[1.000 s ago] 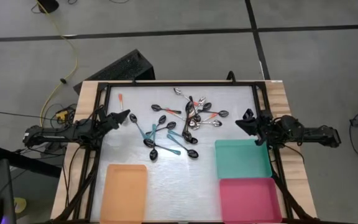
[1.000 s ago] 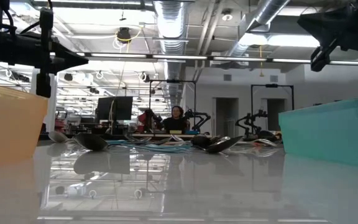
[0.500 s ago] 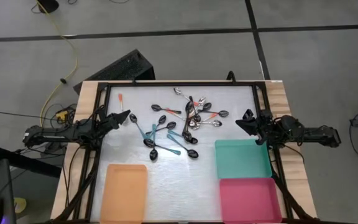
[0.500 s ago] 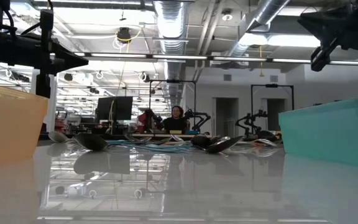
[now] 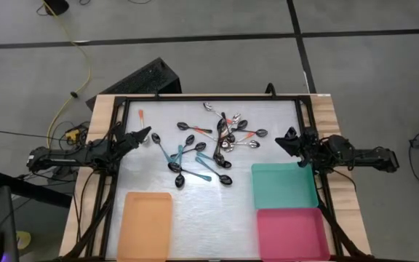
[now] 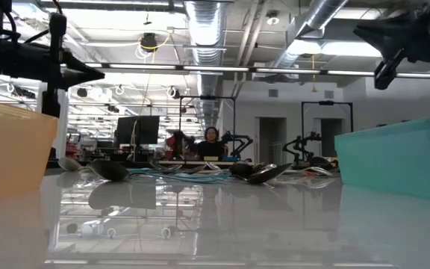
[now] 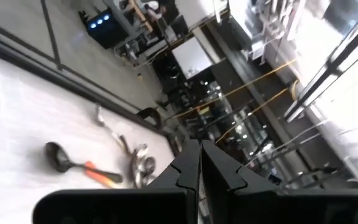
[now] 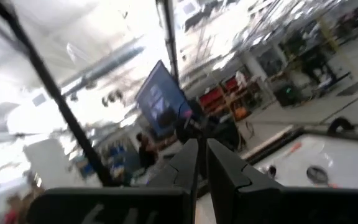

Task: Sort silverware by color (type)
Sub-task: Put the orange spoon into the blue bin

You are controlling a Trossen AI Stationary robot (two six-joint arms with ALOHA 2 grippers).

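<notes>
A: Where do the arms stand?

B: Left gripper (image 5: 147, 134) sits at the table's left edge, lifted off the surface, fingers pressed together with nothing between them. Right gripper (image 5: 285, 137) is at the right edge, just past the far corner of the teal tray (image 5: 284, 186), also raised. Its fingers (image 8: 219, 168) are nearly together with a thin gap, holding nothing.

A: Spoons?

B: All on the white table (image 5: 151, 182), none in a tray. Main pile of spoons (image 5: 228, 135) is toward the far middle: metal ones tangled with a few orange-handled ones. A looser group of teal-handled spoons (image 5: 195, 160) lies just nearer, left of centre. One orange-handled piece (image 5: 141, 115) lies alone near the far left corner.

A: Trays?

B: Orange tray (image 5: 146, 225) near left, teal tray near right, pink tray (image 5: 292, 233) touching it on the near side.

A: Anything behind?

B: A person (image 6: 211, 142) sits at a bench far across the room, seen in the low view.
</notes>
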